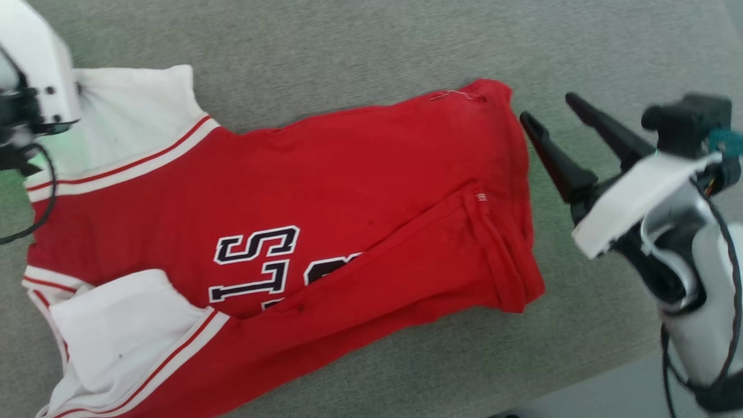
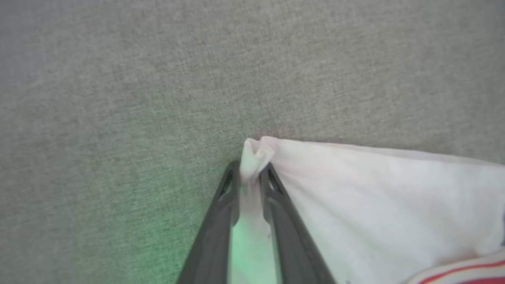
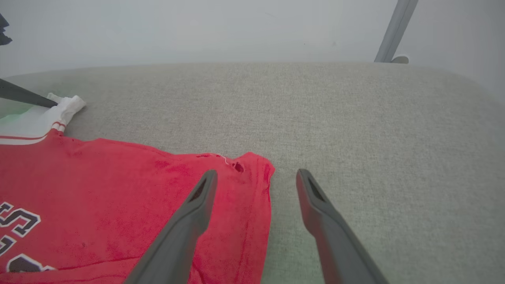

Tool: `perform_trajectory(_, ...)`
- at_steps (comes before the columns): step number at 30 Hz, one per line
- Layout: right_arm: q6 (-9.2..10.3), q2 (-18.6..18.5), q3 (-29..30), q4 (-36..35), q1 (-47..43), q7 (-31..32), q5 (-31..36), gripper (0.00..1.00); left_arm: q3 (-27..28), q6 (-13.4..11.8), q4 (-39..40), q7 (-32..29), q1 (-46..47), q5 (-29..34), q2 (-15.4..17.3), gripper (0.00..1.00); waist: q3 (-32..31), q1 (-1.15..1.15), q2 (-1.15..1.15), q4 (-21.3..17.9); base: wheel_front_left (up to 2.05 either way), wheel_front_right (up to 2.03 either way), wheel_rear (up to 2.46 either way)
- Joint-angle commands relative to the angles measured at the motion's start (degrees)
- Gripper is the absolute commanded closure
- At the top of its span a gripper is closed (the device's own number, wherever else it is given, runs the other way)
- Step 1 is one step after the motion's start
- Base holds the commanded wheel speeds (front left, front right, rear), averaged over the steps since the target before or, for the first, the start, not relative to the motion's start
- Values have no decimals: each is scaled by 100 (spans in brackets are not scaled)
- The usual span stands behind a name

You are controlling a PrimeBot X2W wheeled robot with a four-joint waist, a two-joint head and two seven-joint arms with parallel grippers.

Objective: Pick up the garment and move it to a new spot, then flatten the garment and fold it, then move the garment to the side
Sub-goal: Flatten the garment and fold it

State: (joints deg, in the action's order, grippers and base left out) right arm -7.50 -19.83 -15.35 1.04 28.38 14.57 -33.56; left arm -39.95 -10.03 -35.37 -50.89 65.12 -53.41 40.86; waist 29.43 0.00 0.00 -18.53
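Folding step. Left hand (image 2: pixel 250 170) pinched the garment's (image 1: pixel 348 174) sleeve corner (image 2: pixel 256 152); right hand (image 1: pixel 548 107), wide beside the hem (image 1: pixel 518 191), probably must grip it next.

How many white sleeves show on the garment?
2. One sleeve at the head view's upper left, pinched by the left gripper; the other sleeve at lower left.

The shirt (image 1: pixel 348 174) is soft, matt cloth. Its red body looks faintly fuzzy, with a small frayed hole near the far right corner, and the white sleeves (image 1: pixel 133 122) look thinner and smoother. The black letters (image 1: pixel 255 261) lie flat and matt. The grey pad (image 1: pixel 348 40) beneath is coarse-woven, matt fabric. The right gripper (image 1: pixel 545 107) has dark matt plastic fingers (image 1: pixel 557 159), and its arm's white shell (image 1: pixel 711 302) is smooth with a sheen.
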Motion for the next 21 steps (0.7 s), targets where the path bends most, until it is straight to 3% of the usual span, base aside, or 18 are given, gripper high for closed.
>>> perform_trajectory(1,2,-54,-42,136,193,100,16,0,-205,50,-180,-59,-290,11,-188,100,39,0,0,83,0,0,0)
perform_trajectory(11,2,-432,-1009,1629,1745,1664,-288,0,-341,195,-451,164,260,191,-743,100,140,0,0,568,0,0,0)
perform_trajectory(18,-1,-336,-1889,2476,2285,2936,-816,0,-388,330,-698,422,407,225,-1071,100,139,0,0,765,0,0,0)
perform_trajectory(19,-5,-371,-1989,2517,2356,3042,-842,63,-392,357,-724,479,422,233,-1114,100,135,0,0,792,0,0,0)
perform_trajectory(20,-5,-449,-2089,2547,2415,3138,-873,100,-384,385,-742,563,443,241,-1159,100,123,0,0,827,0,0,0)
perform_trajectory(21,-1,-518,-2113,2557,2457,3165,-933,100,-365,405,-772,625,468,233,-1192,100,103,0,0,866,0,0,0)
